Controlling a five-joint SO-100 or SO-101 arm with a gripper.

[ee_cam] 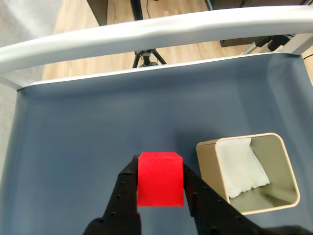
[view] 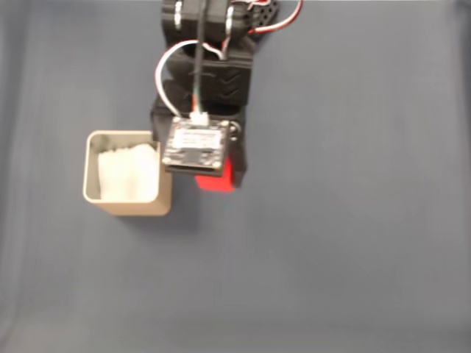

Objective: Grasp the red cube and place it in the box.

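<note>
Holding: my gripper (ee_cam: 160, 182) was closed on the red cube (ee_cam: 161, 179); in the wrist view one black finger (ee_cam: 128, 188) pressed its left face and the other its right face, the cube sitting squarely between them
Cube position: in the fixed view the red cube (view: 218, 179) peeked out from under my wrist camera board (view: 196, 146), just beside the right wall of the box (view: 94, 193), not yet over the opening; whether it was lifted off the cloth or resting on it I could not tell
Cube handling: I judged it light, stiff and matte, unlikely to crush or slip; flat opposite faces were the right place to hold, and that was where I had it
Box: open at the top, tan walls, a white lining bunched against one side; in the wrist view the box (ee_cam: 207, 168) stood to the right of the cube, close but apart
Edges: the near wall and rim of the box lay between cube and opening; I judged I needed to clear that rim before crossing
Open room: bare blue-grey cloth (ee_cam: 73, 147) spread widely around; a pale rail (ee_cam: 146, 32) marked the table's far edge, well apart from my work
</note>
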